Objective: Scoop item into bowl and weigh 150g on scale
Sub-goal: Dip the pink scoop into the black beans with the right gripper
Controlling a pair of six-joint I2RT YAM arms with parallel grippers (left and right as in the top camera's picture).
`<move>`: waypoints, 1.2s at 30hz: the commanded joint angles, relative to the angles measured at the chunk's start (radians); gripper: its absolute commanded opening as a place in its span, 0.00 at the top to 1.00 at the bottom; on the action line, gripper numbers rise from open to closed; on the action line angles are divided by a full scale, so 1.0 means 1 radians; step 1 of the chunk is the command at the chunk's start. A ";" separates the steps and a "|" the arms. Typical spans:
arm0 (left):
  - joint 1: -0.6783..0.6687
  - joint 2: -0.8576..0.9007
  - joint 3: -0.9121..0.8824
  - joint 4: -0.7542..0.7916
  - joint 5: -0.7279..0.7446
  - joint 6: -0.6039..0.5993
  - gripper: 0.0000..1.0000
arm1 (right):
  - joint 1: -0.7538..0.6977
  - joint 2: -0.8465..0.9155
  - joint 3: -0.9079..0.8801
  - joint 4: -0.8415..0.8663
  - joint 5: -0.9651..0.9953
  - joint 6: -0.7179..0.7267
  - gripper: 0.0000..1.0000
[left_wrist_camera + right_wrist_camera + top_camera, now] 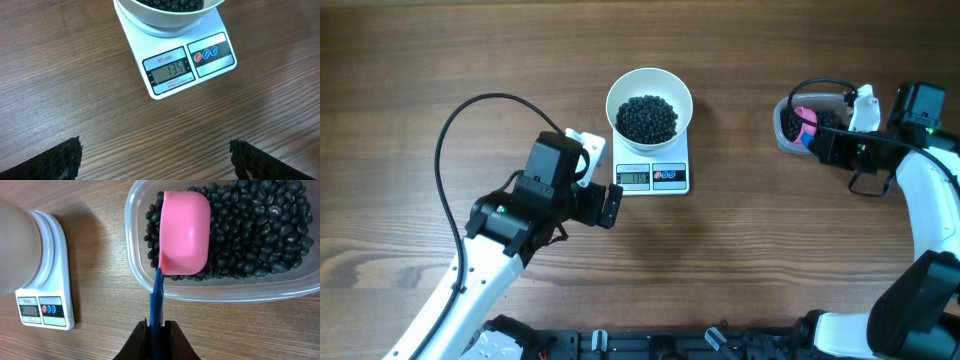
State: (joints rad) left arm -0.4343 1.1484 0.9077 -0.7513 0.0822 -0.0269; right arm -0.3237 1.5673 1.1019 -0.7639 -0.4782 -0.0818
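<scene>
Right end effector [157, 327] clamps the pink scoop [184, 232] by its handle over the beans [250, 225] in the tub [137, 275]; left end effector [157, 160] gapes empty before the scale [170, 70].

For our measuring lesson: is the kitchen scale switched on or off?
On: the kitchen scale shows 135 on its display.
</scene>
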 commanded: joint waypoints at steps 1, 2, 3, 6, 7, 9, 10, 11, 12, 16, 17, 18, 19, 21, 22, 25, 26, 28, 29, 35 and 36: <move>0.005 0.004 -0.005 0.003 -0.005 0.013 0.00 | 0.002 0.016 0.003 -0.012 -0.074 0.064 0.96; 0.005 0.004 -0.005 0.003 -0.005 0.013 0.00 | 0.002 0.016 0.003 -0.012 -0.074 0.069 0.96; 0.005 0.004 -0.005 0.003 -0.005 0.013 0.00 | 0.001 0.016 0.003 -0.012 -0.074 0.085 0.96; 0.005 0.004 -0.005 0.003 -0.005 0.013 0.00 | -0.002 0.016 0.003 -0.012 -0.074 0.110 0.96; 0.005 0.004 -0.005 0.003 -0.005 0.012 0.00 | -0.006 0.016 0.003 -0.012 -0.085 0.121 0.96; 0.005 0.004 -0.005 0.003 -0.005 0.013 0.00 | -0.013 0.016 0.003 -0.011 -0.100 0.143 0.96; 0.005 0.004 -0.005 0.003 -0.005 0.013 0.00 | -0.018 0.016 0.003 -0.012 -0.100 0.160 0.96; 0.005 0.004 -0.005 0.003 -0.005 0.012 0.00 | -0.022 0.016 0.003 -0.012 -0.100 0.172 0.96; 0.005 0.004 -0.005 0.003 -0.005 0.013 0.00 | -0.027 0.016 0.003 -0.011 -0.100 0.190 0.96; 0.005 0.004 -0.005 0.003 -0.005 0.013 0.00 | -0.052 0.016 0.003 -0.010 -0.113 0.214 0.96; 0.005 0.004 -0.005 0.003 -0.005 0.013 0.00 | -0.058 0.016 0.003 -0.008 -0.126 0.210 0.96; 0.005 0.004 -0.005 0.003 -0.005 0.013 0.00 | -0.061 0.016 0.003 -0.006 -0.133 0.206 0.96; 0.005 0.004 -0.005 0.003 -0.005 0.013 0.00 | -0.065 0.016 0.003 -0.001 -0.156 0.182 0.96; 0.005 0.004 -0.005 0.003 -0.005 0.013 0.00 | -0.067 0.016 0.003 0.003 -0.192 0.137 0.96; 0.005 0.004 -0.005 0.003 -0.005 0.012 0.00 | -0.067 0.016 0.003 0.003 -0.196 0.130 0.95; 0.005 0.004 -0.005 0.003 -0.005 0.013 0.00 | -0.067 0.016 0.003 0.004 -0.189 0.125 0.96; 0.005 0.004 -0.005 0.003 -0.005 0.012 0.00 | -0.067 0.016 0.003 0.006 -0.189 0.118 0.96; 0.005 0.004 -0.005 0.003 -0.005 0.012 0.00 | -0.067 0.016 0.003 0.007 -0.189 0.108 0.96; 0.005 0.004 -0.005 0.003 -0.005 0.013 0.00 | -0.067 0.016 0.003 0.007 -0.189 0.108 0.96; 0.005 0.004 -0.005 0.003 -0.005 0.013 0.00 | -0.085 0.016 0.003 0.011 -0.189 0.109 0.96; 0.005 0.004 -0.005 0.003 -0.005 0.012 0.00 | -0.092 0.016 0.003 0.010 -0.190 0.113 0.96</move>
State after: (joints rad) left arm -0.4343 1.1484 0.9077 -0.7513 0.0822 -0.0269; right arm -0.4000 1.5673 1.1019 -0.7616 -0.6117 0.0505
